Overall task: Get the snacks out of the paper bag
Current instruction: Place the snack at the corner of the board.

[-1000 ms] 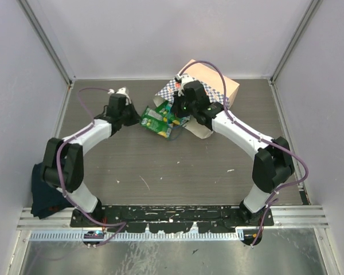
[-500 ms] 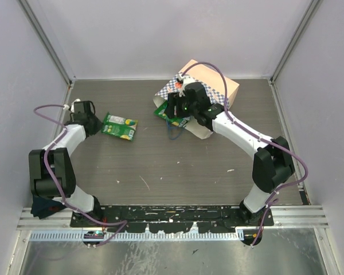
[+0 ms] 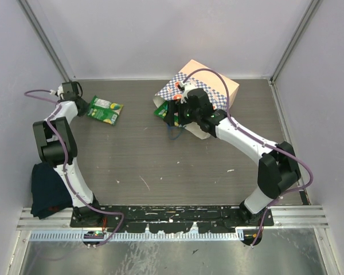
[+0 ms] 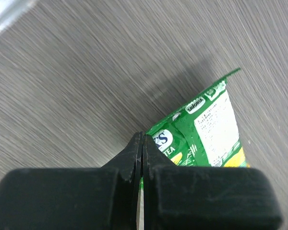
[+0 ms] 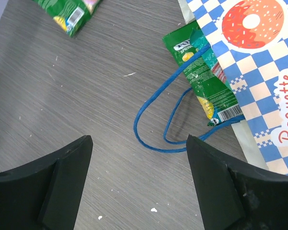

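Bright, even, diffuse light from above is seen in the top view, with only faint soft shadows. In the left wrist view the table (image 4: pixel 86 72) grain is streaked by blur, a soft shadow is cast to the upper left of the green packet (image 4: pixel 206 129), and the left gripper (image 4: pixel 142 143) is rendered dark and unfocused. The right wrist view is sharp.

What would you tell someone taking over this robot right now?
Left gripper: shut on a corner of one green packet, at the table's far left.
Right gripper: open, empty, above the blue cord handles.
Paper bag: on its side; a second green packet lies at its mouth.
Done: one packet out. Left: release it, pull the second clear, check inside.
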Robot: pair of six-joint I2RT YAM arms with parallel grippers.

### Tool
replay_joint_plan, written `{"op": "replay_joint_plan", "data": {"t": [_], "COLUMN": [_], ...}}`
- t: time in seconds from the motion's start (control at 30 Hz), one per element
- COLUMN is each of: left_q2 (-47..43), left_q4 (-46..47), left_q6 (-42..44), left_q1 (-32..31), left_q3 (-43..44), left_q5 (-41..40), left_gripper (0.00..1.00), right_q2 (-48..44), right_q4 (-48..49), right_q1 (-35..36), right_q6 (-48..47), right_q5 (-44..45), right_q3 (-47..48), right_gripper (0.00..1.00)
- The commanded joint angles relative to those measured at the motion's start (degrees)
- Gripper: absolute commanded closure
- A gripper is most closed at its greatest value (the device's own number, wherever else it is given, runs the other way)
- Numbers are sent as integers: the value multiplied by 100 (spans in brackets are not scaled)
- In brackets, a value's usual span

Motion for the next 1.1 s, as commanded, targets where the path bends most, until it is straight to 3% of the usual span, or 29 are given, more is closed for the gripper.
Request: {"op": "replay_joint_plan", "data": {"t": [0.0,0.2,0.33,0.5,0.63,0.7,0.73,1.07], "left_q2": [121,290,172,63,133,19,-81,-1635], "left_q4": [10,-35,479,799,665,742,804,868], "left_q6": [-182,-592,-688,-600,-507,-502,-469,-201], "left_q1": [307,517,576,580,573,580,576,559], "left_q3": [528,501,24,-86,47,-150,-278,-1491], "left_q5": [-531,-654,-379,-87,191,151,112,-277], "left_gripper": [100,100,97,73,33,20,0,2], "right_q2": [-355,-249,-166,-157,-110,-95,-107,-224], "right_q4": [327,352,295,266,228,198,177,143], "right_q1": [52,70,119,174,184,191,193,192], "right_q6": [-64,-136,-216,-280,-289,-299,-306,-310], "right_q5": [-51,-292,-379,-373,-410,-407,-401,-254], "right_q3": [-48,-44,19,13,42,59,60,-72], "right_gripper": [14,14,14,13,12,11,11,10]}}
